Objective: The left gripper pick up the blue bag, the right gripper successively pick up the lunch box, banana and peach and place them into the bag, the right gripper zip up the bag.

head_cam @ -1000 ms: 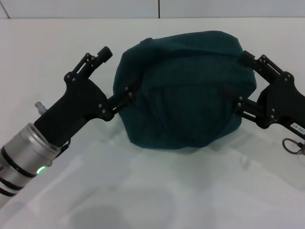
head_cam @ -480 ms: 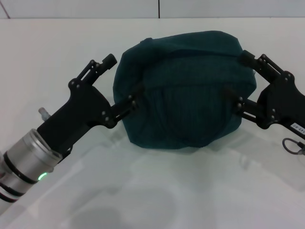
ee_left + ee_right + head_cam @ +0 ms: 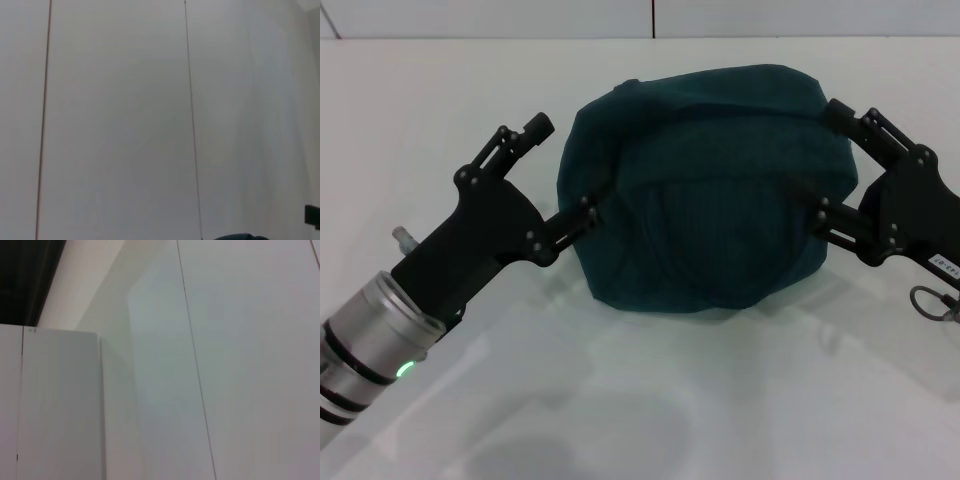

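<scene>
Dark teal-blue fabric bag [image 3: 705,190] sits closed between two black claws on the white table [image 3: 650,400].

In the head view the rounded bag fills the upper middle of the frame, its top fabric shut over and bulging. The left gripper [image 3: 563,176], a black two-fingered metal claw on a silver cylindrical wrist with a green light, reaches in from the lower left; its fingers are spread wide, the lower fingertip touching the bag's left side, the upper one just beside it. The right gripper [image 3: 825,160], a matching black claw with a small white label, comes from the right edge, fingers also spread apart, tips against the bag's right side. Both wrist views show mostly pale wall panels.
</scene>
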{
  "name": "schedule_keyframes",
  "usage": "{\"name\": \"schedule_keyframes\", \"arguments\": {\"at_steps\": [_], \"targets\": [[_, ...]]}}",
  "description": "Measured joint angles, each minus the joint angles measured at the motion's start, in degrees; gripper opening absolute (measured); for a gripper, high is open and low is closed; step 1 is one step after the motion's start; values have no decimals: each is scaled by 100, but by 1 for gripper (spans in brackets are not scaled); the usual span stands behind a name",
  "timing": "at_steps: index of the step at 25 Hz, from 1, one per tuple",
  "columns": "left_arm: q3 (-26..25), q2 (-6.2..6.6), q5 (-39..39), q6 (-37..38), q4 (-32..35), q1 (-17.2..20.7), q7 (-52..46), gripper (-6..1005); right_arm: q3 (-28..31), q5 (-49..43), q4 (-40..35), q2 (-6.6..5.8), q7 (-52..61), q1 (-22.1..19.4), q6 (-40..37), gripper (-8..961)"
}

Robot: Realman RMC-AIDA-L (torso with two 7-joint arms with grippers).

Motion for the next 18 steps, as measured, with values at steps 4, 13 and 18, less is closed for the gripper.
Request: {"name": "schedule_keyframes", "arguments": {"at_steps": [4,13,18], "targets": [[-1,-5,-48,-13,37,-8,60,831,0,-9,-87,6,-29,-18,-26,874],[-1,-21,-199,-79,103,-48,75,831,48,12,-85,14,-173,10,24,874],[-1,-23,-206,-89,104,-51,79,831,69,14,-71,12,-185,23,20,874]]}}
